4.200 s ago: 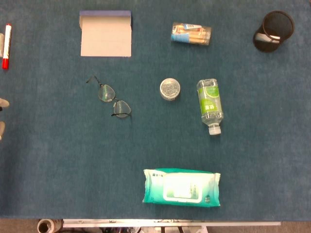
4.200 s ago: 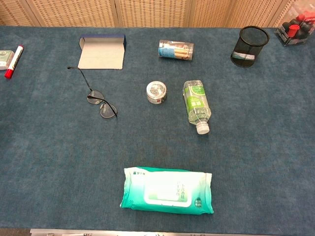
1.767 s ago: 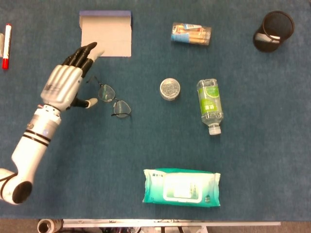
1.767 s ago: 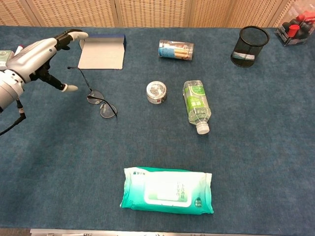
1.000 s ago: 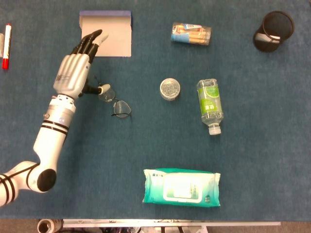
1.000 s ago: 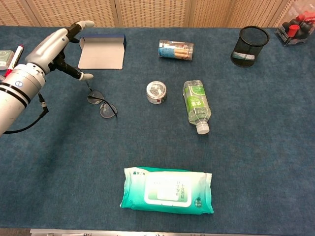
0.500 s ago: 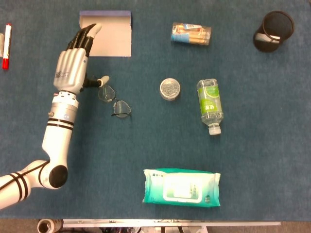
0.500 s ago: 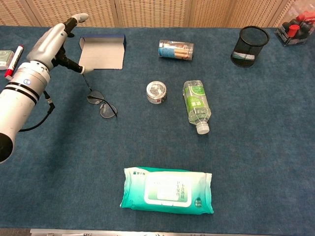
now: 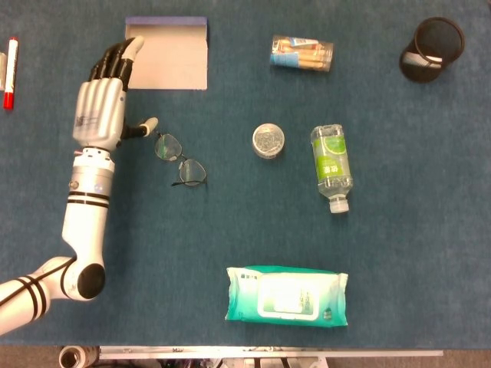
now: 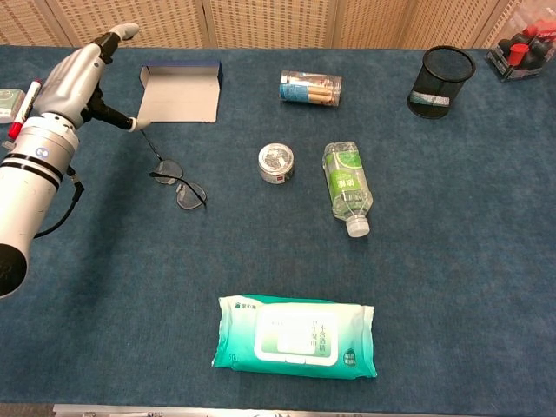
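At table's 10 o'clock: left hand point(image 9: 100, 103) flat, fingers point(image 9: 115, 60) straight and side by side, thumb out by glasses point(image 9: 178, 157), holding nothing. Glasses at hand's 4 o'clock, temple end by thumb tip; contact unclear. Open case point(image 9: 167, 54) at hand's 1 o'clock.

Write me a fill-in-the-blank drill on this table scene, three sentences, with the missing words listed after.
1. The left hand hovers with its thumb next to the ______, which lie unfolded on the blue cloth.
2. The water bottle lies on its ______, cap toward the wet wipes pack.
3. The black mesh pen cup is in the far ______ corner in the head view.

Missing words: glasses; side; right
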`<state>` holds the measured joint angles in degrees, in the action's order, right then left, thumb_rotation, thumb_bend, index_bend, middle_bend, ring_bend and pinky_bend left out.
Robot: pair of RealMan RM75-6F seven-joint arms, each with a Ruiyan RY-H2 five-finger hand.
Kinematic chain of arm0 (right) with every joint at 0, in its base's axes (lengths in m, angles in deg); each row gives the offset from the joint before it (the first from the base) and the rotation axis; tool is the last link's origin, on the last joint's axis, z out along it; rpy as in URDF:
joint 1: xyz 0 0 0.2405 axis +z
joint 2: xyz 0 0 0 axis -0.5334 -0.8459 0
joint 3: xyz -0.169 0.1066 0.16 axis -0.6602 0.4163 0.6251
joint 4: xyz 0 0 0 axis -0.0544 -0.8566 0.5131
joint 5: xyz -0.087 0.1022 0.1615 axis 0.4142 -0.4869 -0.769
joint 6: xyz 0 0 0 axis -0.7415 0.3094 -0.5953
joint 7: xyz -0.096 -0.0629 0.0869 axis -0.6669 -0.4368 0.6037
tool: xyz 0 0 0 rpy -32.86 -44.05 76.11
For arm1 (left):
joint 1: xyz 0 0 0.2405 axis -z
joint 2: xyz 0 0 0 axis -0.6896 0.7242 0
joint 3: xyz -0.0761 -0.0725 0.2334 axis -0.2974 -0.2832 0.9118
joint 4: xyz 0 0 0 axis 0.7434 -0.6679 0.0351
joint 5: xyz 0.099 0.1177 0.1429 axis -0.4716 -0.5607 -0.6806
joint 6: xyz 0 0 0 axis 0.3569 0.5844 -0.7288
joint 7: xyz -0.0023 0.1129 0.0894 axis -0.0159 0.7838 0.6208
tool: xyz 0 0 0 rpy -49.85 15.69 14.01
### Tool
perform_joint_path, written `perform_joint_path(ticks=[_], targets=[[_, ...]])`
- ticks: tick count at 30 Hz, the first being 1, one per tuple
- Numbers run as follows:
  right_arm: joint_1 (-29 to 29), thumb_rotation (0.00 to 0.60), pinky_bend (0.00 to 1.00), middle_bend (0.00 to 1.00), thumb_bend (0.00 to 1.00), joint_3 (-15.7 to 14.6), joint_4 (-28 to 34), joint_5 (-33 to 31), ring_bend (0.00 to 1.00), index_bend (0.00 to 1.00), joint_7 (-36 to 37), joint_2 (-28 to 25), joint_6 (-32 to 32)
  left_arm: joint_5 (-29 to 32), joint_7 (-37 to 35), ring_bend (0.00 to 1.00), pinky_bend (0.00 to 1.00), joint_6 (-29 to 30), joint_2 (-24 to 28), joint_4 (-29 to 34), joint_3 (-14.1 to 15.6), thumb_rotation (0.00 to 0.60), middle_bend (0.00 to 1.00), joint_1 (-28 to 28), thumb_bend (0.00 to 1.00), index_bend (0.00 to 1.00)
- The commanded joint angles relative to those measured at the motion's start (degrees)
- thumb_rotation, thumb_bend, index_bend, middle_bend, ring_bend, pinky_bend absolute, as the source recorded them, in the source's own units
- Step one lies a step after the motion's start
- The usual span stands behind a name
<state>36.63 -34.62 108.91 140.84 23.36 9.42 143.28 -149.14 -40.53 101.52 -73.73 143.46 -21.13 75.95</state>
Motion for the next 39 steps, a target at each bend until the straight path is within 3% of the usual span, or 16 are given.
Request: perform_joint_path(ticks=[1,14,26,39], targets=[[0.0,0.600,0.30,0.47,0.41,0.0,0.0,0.0,0.33,0.57,-0.1,0.0,-0.1,-0.1,0.2,0.08,0.14,0.6,-0.2,-0.4,0.0,0.600,0.11,-0.3,0.05,0.00],[0.0,0.600,0.30,0.47,0.41,-0.1,0.0,0.0,0.33,0.57,-0.1,0.1,-0.1,-0.5,1.5,0.09,0.14,2.9,-0.7,-1.9,-0.4,0.600,0.12,-1.3,0.05,0.00],[0.0,0.600,0.30,0.47,0.41,-0.1,0.2,0.2,0.34,0.57,-0.1,0.0,0.0,-0.5,-1.6,0.09,0.14,-1.0,2.0,4.9,0.1,0.600,0.12,-1.4,0.05,0.00],[-0.1,0.600,0.30,0.47,0.41,0.1,0.1,0.0,0.33,0.57,0.4,-0.3,0.2,3.1,-1.1,0.09,0.14,-3.4,-1.1,0.0,-2.3,0.600,0.12,0.8,0.05,0.00]])
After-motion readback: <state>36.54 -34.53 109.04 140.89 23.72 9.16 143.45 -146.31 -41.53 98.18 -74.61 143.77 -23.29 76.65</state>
